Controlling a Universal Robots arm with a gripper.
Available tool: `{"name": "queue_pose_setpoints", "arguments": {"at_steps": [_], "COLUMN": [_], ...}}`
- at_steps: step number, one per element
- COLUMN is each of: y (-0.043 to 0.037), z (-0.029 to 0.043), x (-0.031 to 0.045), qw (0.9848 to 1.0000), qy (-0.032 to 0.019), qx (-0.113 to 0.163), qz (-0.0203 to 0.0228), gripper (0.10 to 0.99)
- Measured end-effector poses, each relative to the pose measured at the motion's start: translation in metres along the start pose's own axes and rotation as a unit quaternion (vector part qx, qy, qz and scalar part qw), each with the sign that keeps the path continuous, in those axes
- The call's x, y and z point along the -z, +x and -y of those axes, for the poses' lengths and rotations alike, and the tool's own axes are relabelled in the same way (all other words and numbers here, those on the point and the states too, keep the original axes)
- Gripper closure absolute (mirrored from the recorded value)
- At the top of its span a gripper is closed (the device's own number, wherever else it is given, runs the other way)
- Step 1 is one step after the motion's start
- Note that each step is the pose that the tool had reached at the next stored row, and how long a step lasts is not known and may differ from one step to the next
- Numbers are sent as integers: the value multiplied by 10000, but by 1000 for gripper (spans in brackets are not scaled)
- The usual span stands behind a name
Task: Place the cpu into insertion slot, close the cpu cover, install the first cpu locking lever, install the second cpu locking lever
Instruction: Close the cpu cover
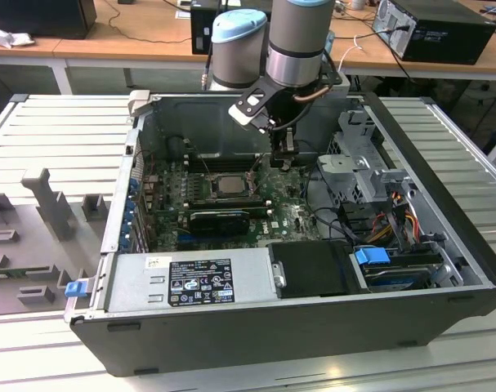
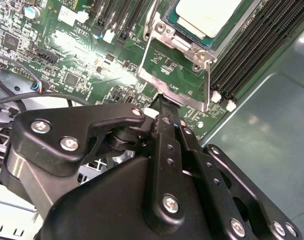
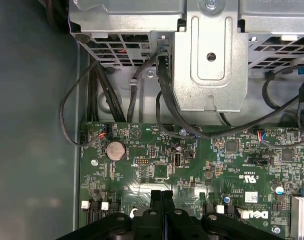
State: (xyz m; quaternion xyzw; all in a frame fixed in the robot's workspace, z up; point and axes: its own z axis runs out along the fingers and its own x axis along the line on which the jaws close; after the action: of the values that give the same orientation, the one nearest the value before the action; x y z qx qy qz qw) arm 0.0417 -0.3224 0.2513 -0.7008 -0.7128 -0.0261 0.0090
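Gripper (image 2: pixel 162 102) closed, fingers pressed flat together with nothing visible between them, the tips at the free edge of the cover (image 2: pixel 209 82); can't tell if they touch it. The cover is swung open just ahead of the tips, and beyond it the cpu (image 2: pixel 208 14) sits pale face up in the slot (image 2: pixel 160 26). Risks, as I judge them: a thin edge on narrow tips could slip and the cover drop hard onto the cpu, or shift it if not fully seated; overshooting tips could scrape the board (image 2: pixel 81 60).
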Motion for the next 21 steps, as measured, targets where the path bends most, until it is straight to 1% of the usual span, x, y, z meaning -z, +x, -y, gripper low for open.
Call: {"name": "queue_pose_setpoints", "arguments": {"at_steps": [21], "y": [1], "z": [52], "x": [1], "qw": [10000], "qy": [0], "qx": [0], "qz": [0], "gripper": [980]}}
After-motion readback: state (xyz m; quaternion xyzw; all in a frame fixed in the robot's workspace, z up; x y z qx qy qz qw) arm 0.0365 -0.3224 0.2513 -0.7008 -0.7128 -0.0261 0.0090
